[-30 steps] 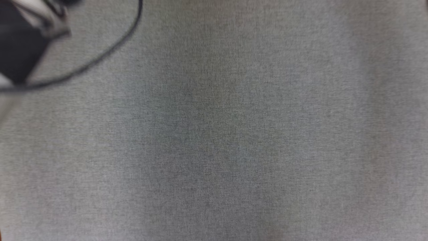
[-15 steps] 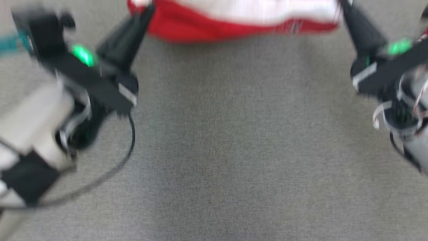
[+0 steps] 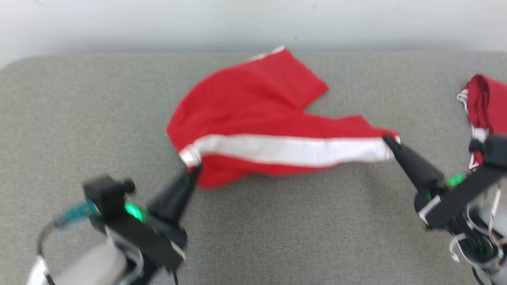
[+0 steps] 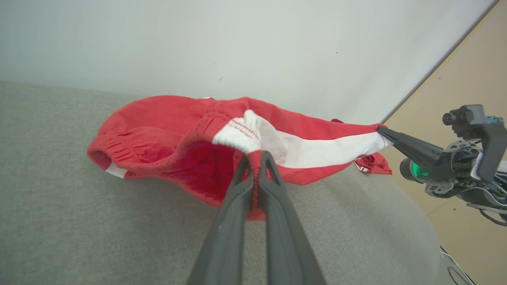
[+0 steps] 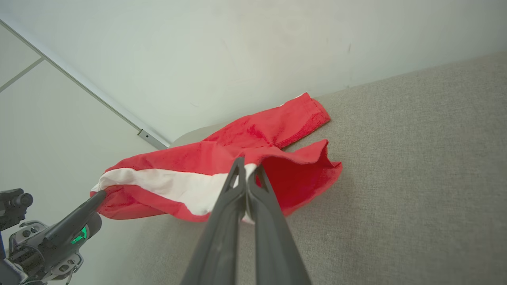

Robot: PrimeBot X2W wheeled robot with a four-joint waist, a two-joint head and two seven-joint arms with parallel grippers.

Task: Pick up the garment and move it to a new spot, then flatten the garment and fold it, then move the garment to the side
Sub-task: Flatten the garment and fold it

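Observation:
The garment is a pair of red shorts with a white side stripe, stretched sideways over the grey cushioned surface. My left gripper is shut on the waistband end, where the stripe bunches at its tips. My right gripper is shut on the leg-hem end of the stripe. The held edge is lifted, while the far leg lies on the surface near the wall. Each wrist view also shows the other gripper: the right and the left.
A second red and white garment lies folded at the surface's right edge, behind my right arm. A white wall runs along the back. Tan floor lies beyond the rounded right end. Bare grey surface spreads in front of the garment.
The head camera has tilted up: from bare grey surface, to the grippers at the top edge, to the whole garment and wall. Both grippers stay shut on the garment.

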